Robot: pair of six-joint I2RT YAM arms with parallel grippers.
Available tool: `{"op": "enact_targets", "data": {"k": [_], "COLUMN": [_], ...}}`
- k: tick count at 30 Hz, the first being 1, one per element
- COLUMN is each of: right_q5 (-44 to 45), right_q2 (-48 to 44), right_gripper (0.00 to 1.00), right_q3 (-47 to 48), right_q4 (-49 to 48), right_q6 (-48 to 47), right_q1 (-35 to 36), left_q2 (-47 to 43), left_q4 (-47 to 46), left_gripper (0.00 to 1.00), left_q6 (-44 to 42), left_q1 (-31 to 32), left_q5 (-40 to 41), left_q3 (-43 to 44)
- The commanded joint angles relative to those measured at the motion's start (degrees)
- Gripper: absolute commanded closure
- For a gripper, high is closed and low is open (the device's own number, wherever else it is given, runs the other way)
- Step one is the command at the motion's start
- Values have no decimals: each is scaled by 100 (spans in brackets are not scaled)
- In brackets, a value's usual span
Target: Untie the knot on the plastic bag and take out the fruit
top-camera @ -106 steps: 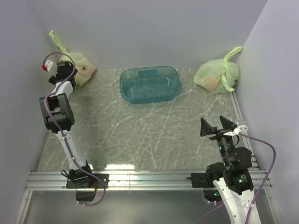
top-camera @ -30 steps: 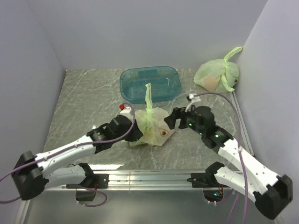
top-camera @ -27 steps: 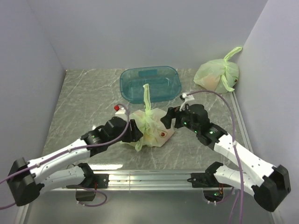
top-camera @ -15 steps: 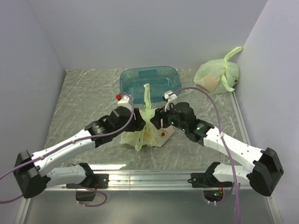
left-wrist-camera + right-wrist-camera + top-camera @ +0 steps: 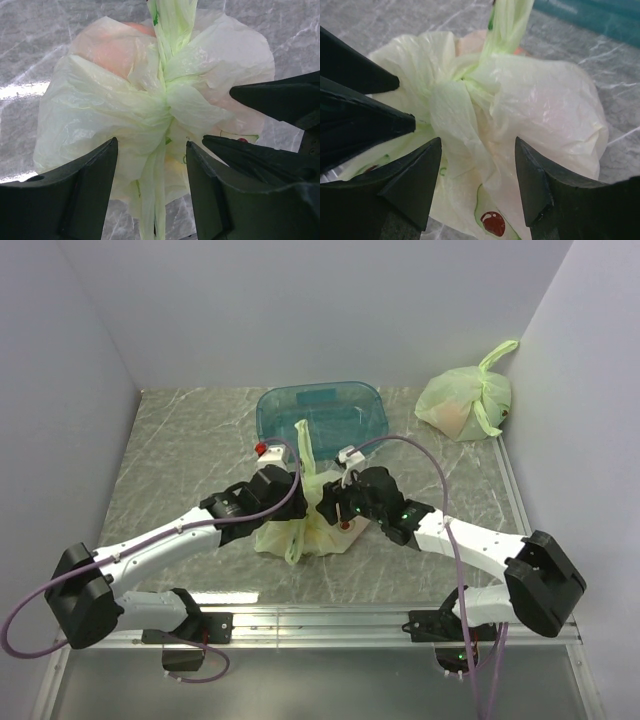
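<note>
From above, the plastic bag (image 5: 318,535) sits mid-way across the bench (image 5: 180,460), near a teal tub (image 5: 322,418).

Left wrist: left pincer (image 5: 150,145) released, straddling the knot (image 5: 167,92). I'd nip one twisted tail, not the filmy belly.

Right wrist: right pincer (image 5: 477,142) likewise released. The film is thin, crinkled and translucent.

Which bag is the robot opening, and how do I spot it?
Look at the middle of the grey table, in front of the blue tub. The pale green bag there has a tied tail sticking up and a red dot. Unlike the other green bag, alone in the far right corner, it sits between the open left pincer and right pincer.
</note>
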State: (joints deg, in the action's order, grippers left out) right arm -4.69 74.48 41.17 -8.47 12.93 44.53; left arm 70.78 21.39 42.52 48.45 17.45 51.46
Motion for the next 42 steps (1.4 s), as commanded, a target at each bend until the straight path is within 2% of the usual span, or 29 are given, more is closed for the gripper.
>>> {"op": "enact_targets", "data": {"k": [1, 7, 10, 11, 12, 13, 14, 20, 23, 26, 27, 33, 36, 40, 42], "right_q5": [-102, 46, 126, 126, 126, 126, 126, 266, 267, 205, 223, 775, 1188, 1584, 1699], "right_q2": [75, 225, 208, 147, 102, 50, -64, -714, -978, -1102, -1111, -1286, -1558, -2356, -2674], "right_gripper": [33, 34, 54, 70, 79, 96, 100, 100, 100, 100, 100, 100, 100, 100, 100], "right_q3": [-100, -109, -170, -231, -267, -293, -354, -846, -1022, -1067, -1076, -1295, -1515, -1997, -2130], "right_q4": [-489, -480, -524, -550, -568, -594, -603, -928, -1086, -1113, -1122, -1113, -938, -499, -332], "right_q6": [-132, -414, -432, -414, -414, -414, -405, -248, -168, -124, -115, 104, 499, 1245, 1370], "right_q1": [82, 231, 249, 240, 249, 257, 258, 266, 275, 266, 266, 196, -145, -813, -1087], "left_q2": [49, 216, 269, 287, 330, 348, 366, 419, 392, 410, 410, 174, -212, -995, -1399], "left_q4": [-223, -284, -415, -442, -460, -495, -521, -670, -741, -838, -899, -891, -680, -680, -619], "left_gripper": [37, 40, 40, 40, 40, 41, 42, 54, 66, 86, 99, 99, 99, 99, 99], "left_q6": [-33, -42, -51, -51, -51, -51, -42, -42, -42, -60, -60, -77, -60, 28, 81], "left_q1": [-28, -46, -46, -46, -46, -54, -46, -63, -55, -63, -63, -230, -712, -1730, -1996], "left_q5": [4, 48, 30, 30, 21, 30, 30, -14, -31, -84, -145, -119, -145, -706, -831], "left_q3": [-154, -250, -347, -347, -365, -374, -382, -365, -400, -426, -444, -576, -751, -1173, -1348]}}
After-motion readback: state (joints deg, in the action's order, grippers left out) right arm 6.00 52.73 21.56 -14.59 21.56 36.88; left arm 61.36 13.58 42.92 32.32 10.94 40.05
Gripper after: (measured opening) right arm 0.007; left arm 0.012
